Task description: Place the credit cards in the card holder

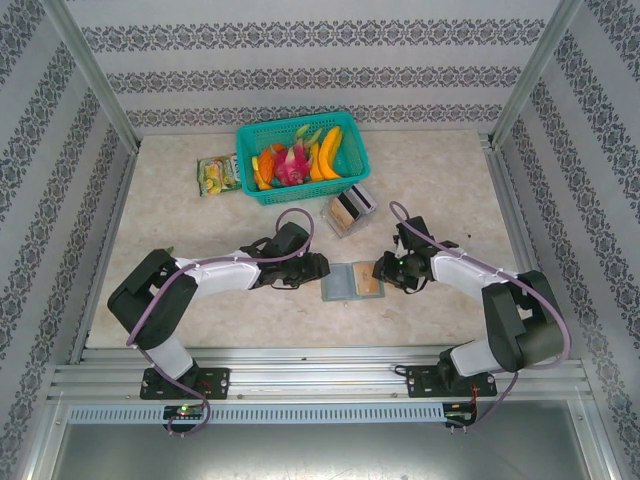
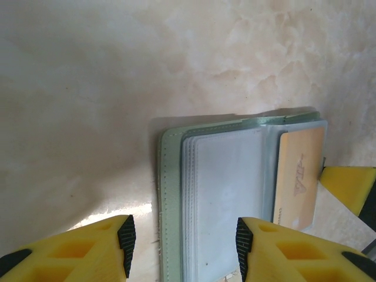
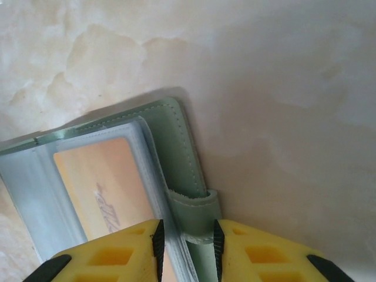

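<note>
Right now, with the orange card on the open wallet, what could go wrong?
The right hand sits by the strap of the card holder; backing away could drag the holder along. The left hand straddles the clear sleeves, so closing there might crumple them. The orange card could slip out if the holder gets jolted.
</note>
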{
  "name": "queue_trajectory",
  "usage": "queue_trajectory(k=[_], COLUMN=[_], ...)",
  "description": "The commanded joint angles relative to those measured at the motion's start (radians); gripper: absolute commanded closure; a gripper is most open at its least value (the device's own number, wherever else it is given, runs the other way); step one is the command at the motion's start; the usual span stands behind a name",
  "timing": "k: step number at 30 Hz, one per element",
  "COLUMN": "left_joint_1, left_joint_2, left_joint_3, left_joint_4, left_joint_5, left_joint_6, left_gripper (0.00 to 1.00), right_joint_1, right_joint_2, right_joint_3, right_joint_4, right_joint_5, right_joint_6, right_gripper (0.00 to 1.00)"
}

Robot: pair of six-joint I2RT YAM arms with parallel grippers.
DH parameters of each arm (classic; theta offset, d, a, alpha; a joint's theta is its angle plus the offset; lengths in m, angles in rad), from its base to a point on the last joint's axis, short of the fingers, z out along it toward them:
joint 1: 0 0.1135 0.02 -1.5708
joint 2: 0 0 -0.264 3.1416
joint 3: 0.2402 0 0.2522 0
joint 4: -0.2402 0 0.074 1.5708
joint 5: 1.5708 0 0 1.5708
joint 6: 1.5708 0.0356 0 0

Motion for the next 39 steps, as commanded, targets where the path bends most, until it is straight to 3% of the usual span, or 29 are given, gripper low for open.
queue_trajectory(k=[1, 5, 12, 17, 23, 30, 39], left_joint_1=[0.013, 0.012, 0.013, 0.031, 0.098, 0.152, 0.202], left_joint_2=[-0.007, -0.002, -0.005, -0.029, -0.006, 0.125, 0.346], left_joint_3=[-0.008, 0.000, 0.001, -0.022, 0.026, 0.217, 0.477], left_joint_4=[0.034, 0.036, 0.054, 0.079, 0.119, 0.076, 0.015], left_joint_5=[0.020, 0.029, 0.023, 0.011, 0.074, 0.111, 0.145], left_joint_6=[-0.010, -0.001, -0.007, -0.024, -0.032, -0.008, -0.017], left_gripper=[0.48, 0.50, 0.53, 0.54, 0.52, 0.47, 0.43], right_joint_1=[0.007, 0.002, 0.006, 0.021, 0.014, 0.023, 0.039], right_joint_2=[-0.046, -0.138, -0.127, -0.081, 0.028, 0.281, 0.492], right_joint_3=[0.022, 0.018, 0.044, 0.110, 0.345, 0.699, 0.965], right_joint_4=[0.002, -0.050, -0.001, 0.006, -0.138, -0.323, -0.416], right_joint_5=[0.015, 0.114, -0.010, 0.025, 0.171, 0.351, 0.389], right_joint_6=[0.008, -0.008, -0.041, -0.044, -0.183, -0.350, -0.447], right_gripper=[0.69, 0.67, 0.66, 0.67, 0.67, 0.64, 0.59])
